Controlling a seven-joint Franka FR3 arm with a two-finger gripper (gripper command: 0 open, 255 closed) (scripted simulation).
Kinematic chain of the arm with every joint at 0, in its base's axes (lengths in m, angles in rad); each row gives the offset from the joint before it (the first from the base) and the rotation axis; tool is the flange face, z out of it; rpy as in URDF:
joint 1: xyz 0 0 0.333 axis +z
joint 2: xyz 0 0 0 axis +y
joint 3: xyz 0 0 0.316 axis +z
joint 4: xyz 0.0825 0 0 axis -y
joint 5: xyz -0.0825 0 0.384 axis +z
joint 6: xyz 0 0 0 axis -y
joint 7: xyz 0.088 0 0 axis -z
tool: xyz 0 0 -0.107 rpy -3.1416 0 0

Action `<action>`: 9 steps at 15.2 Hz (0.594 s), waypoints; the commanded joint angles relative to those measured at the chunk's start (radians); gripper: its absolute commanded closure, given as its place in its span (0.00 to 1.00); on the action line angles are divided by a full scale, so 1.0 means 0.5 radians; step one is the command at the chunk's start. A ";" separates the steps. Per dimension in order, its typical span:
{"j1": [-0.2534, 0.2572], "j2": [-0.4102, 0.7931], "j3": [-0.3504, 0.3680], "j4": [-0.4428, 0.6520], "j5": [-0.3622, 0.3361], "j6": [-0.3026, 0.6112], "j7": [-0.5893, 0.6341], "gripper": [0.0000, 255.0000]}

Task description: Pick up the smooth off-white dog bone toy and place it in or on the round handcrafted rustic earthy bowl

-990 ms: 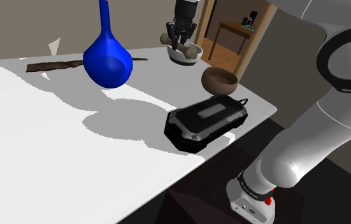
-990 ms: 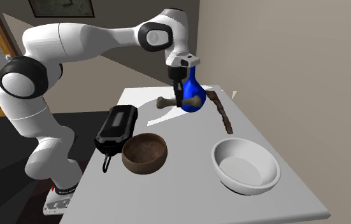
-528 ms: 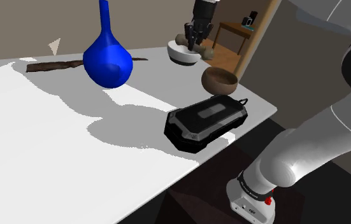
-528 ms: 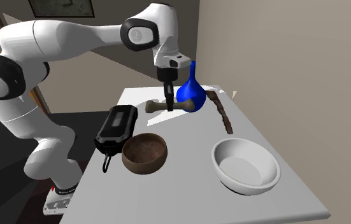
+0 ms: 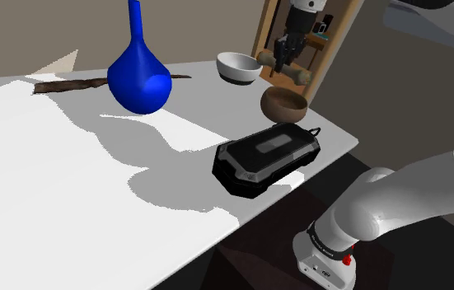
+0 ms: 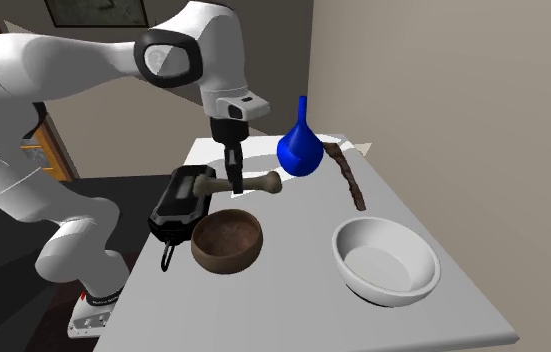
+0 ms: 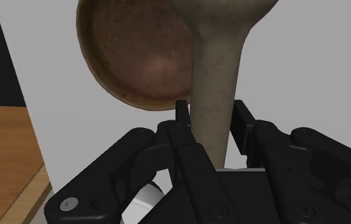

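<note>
Open air lies between the gripper, clasping the bone, and the brown bowl under it. The black case crowds the bowl's stand side, just beside it. The white bowl sits apart on the other side; the blue vase and stick stand well beyond.

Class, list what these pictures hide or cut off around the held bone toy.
Wrist view: bone toy, far end cut by the top edge, near end behind the gripper.
Wrist view: brown bowl partly behind the bone toy.
Second exterior view: black case partly behind the bone toy.
</note>
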 commanded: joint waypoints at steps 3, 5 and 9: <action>-0.059 -0.177 -0.113 -0.123 -0.061 -0.043 -0.162 1.00; -0.063 -0.198 -0.121 -0.167 -0.067 -0.020 -0.171 1.00; -0.067 -0.231 -0.125 -0.304 -0.073 0.084 -0.165 1.00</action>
